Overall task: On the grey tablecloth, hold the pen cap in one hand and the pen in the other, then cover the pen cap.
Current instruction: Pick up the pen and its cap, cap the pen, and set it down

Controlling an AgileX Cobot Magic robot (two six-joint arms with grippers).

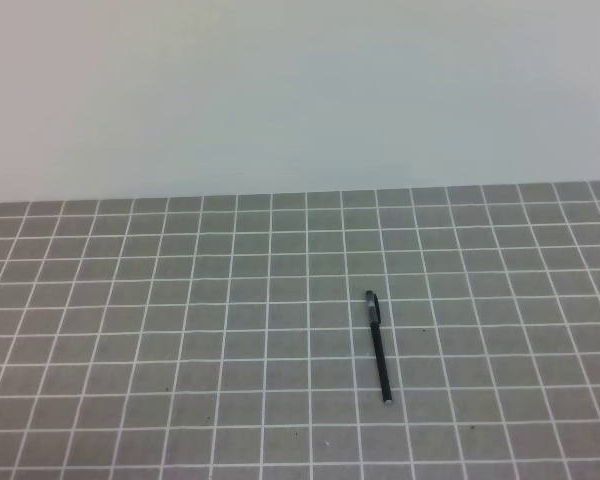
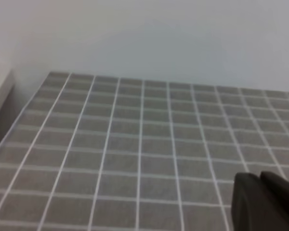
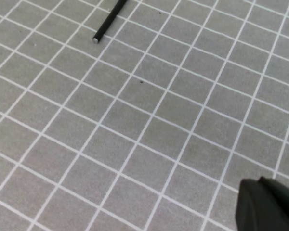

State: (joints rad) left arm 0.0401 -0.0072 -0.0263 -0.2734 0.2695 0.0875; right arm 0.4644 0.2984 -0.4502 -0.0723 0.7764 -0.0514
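Dark, blurred fingertips of the right gripper (image 3: pixel 267 204) filled the lower right corner of the right wrist view, pressed together and holding nothing, hanging above the flat grey tablecloth (image 3: pixel 149 120) with its grid of thin white lines. Left gripper (image 2: pixel 265 199) likewise clenched on nothing, low right in its own view, over bare cloth. Slim black stick pen (image 1: pixel 378 346) lay flat on the cloth right of centre in the high view, running nearly front to back, well apart from both grippers (its thicker far end looked like a fitted dark pen cap (image 1: pixel 371 305), though too small to be sure). Pale wall (image 1: pixel 300 90) behind.
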